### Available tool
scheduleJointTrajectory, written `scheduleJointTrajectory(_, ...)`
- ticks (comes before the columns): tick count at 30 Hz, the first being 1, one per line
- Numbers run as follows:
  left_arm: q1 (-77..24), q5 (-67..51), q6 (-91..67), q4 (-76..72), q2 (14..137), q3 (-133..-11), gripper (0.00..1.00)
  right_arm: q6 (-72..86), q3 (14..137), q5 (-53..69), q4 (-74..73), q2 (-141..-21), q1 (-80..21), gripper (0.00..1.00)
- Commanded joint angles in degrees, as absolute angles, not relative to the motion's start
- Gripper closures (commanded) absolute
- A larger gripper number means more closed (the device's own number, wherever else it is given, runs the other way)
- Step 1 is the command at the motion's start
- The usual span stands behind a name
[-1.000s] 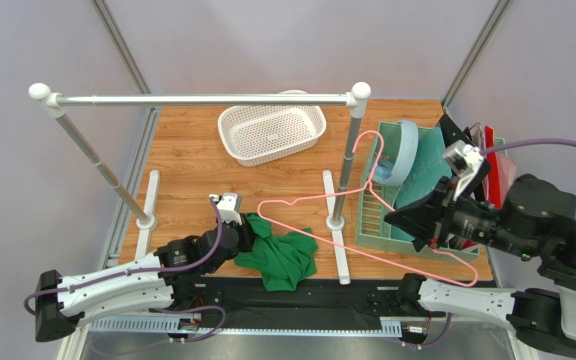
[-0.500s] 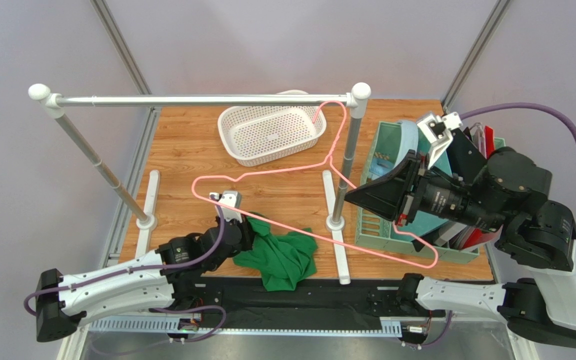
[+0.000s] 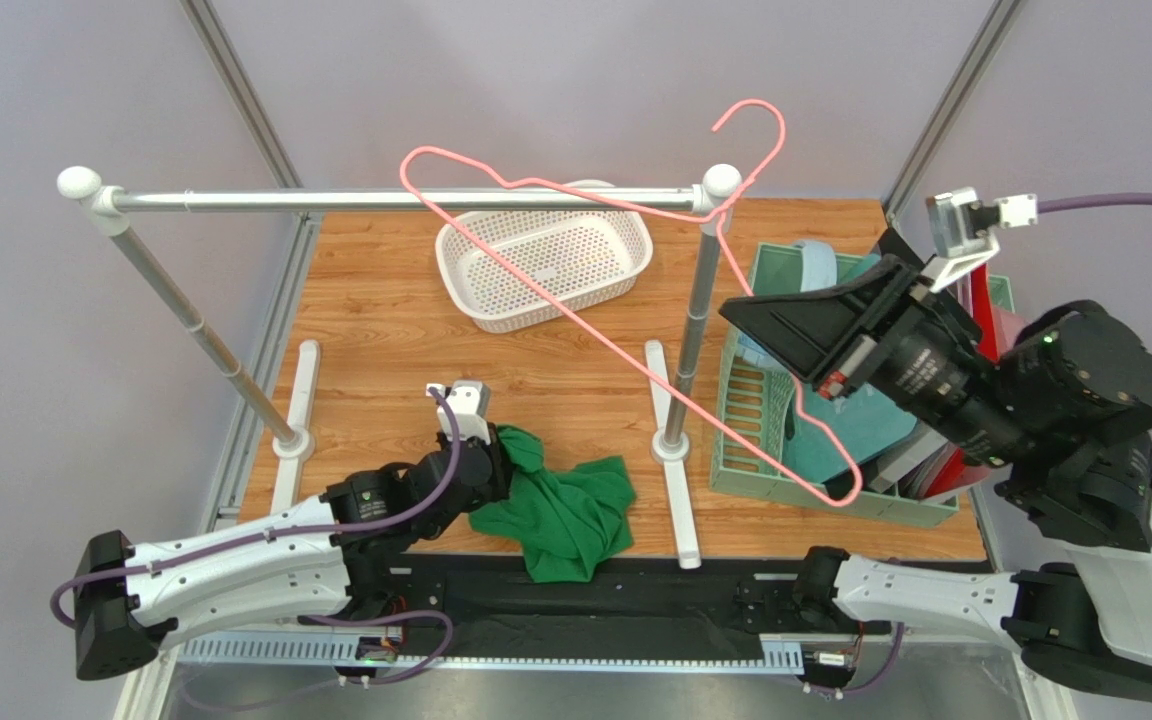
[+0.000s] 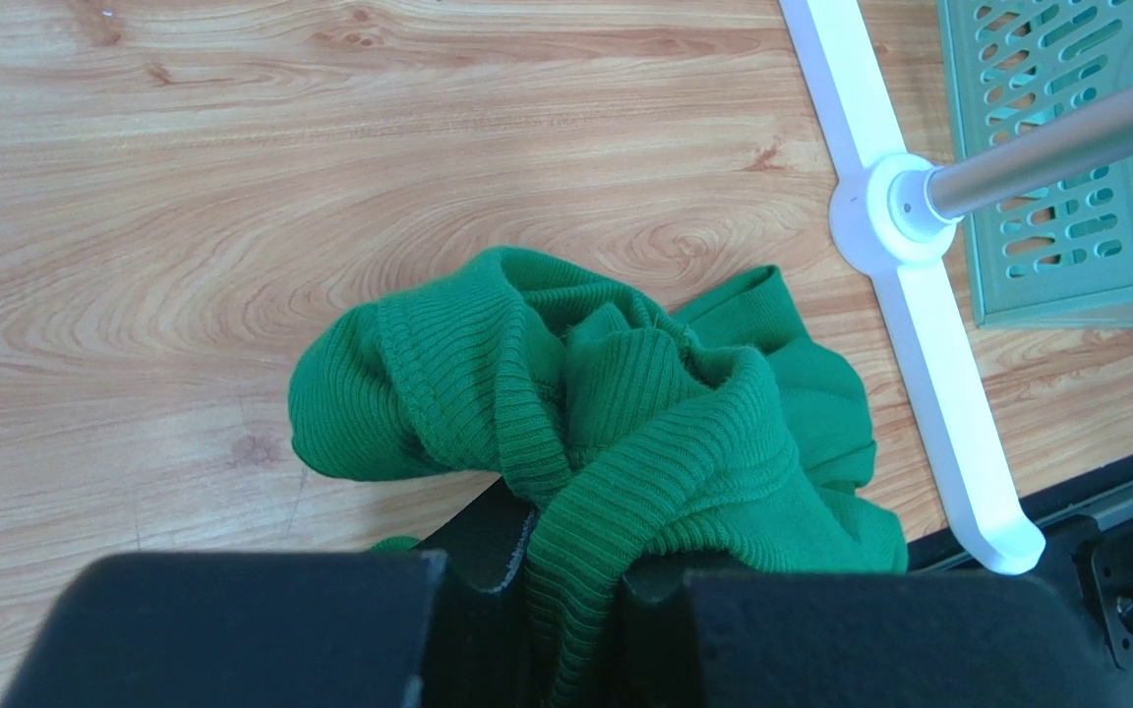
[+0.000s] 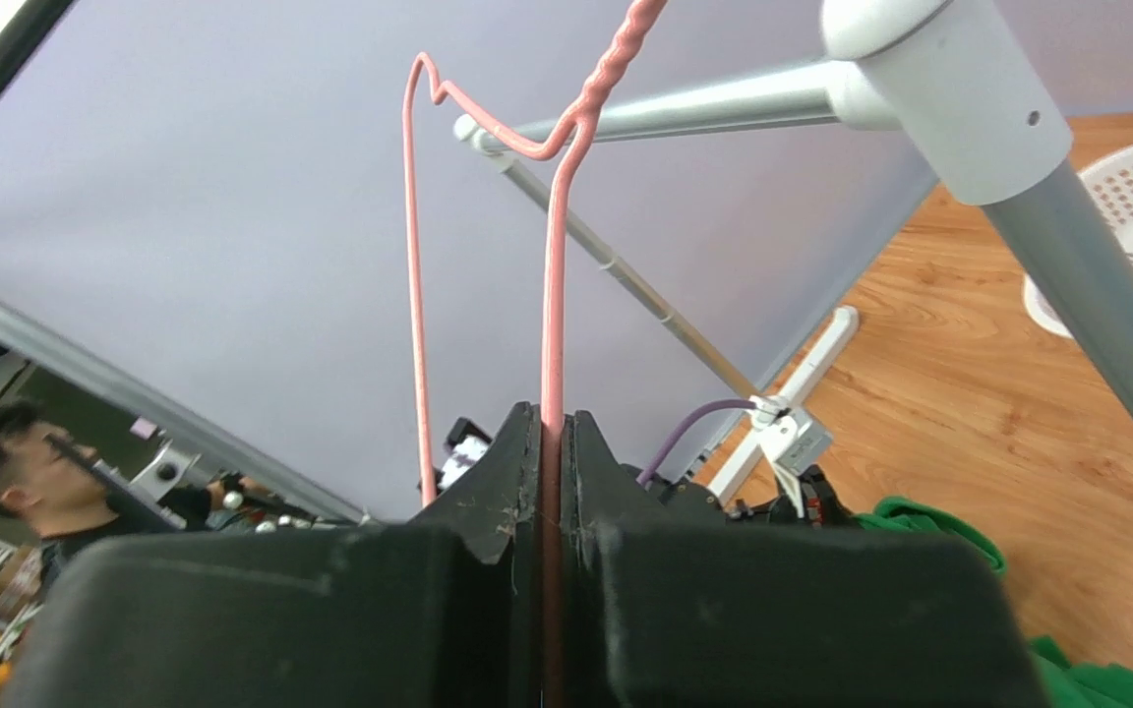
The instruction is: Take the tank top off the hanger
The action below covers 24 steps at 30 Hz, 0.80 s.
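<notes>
The bright green tank top [image 3: 564,513] lies crumpled on the wooden table at the near edge, free of the hanger. It lies in the lower middle of the left wrist view [image 4: 602,398], and a bit shows in the right wrist view [image 5: 945,534]. My left gripper [image 3: 498,458] is shut on a ribbed fold of it [image 4: 576,568]. The pink wire hanger [image 3: 838,495] is bare and held high, tilted, with its hook above the rail's right end. My right gripper [image 3: 736,312] is shut on one of its wire sides [image 5: 549,295], the wire pinched between the jaws [image 5: 550,431].
A silver rail [image 3: 387,198] on two posts spans the table; its right post and white foot [image 4: 912,280] stand next to the tank top. A white basket [image 3: 545,267] sits at the back. A green rack [image 3: 755,435] with boards stands on the right.
My right arm has swung the bare hanger up from already high over the table to above the rail. The tank top has stayed on the table in my left gripper.
</notes>
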State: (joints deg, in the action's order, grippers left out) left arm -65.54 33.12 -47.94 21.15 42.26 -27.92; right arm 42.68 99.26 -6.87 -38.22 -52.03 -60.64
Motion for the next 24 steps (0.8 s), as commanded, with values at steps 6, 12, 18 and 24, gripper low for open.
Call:
scheduleJointTrajectory(6, -65.21, 32.26, -49.48, 19.95, 41.48, -29.62, 1.0, 33.06, 105.9, -26.87, -42.62, -61.87, -72.93, 1.0)
scheduleJointTrajectory(12, -65.13, 31.99, -49.48, 19.25, 41.4, -29.27, 1.0, 28.65, 109.34, -31.99, -48.69, -65.3, -75.85, 1.0)
scheduleJointTrajectory(18, -65.13, 31.91, -49.92, 18.72, 41.57, -28.48, 1.0, 26.47, 110.21, -40.15, -49.66, -66.53, -77.34, 1.0)
scheduleJointTrajectory(24, -65.13, 32.08, -50.1, 18.46, 41.75, -27.69, 1.0, 24.35, 112.07, -51.83, -55.19, -70.66, -82.17, 1.0)
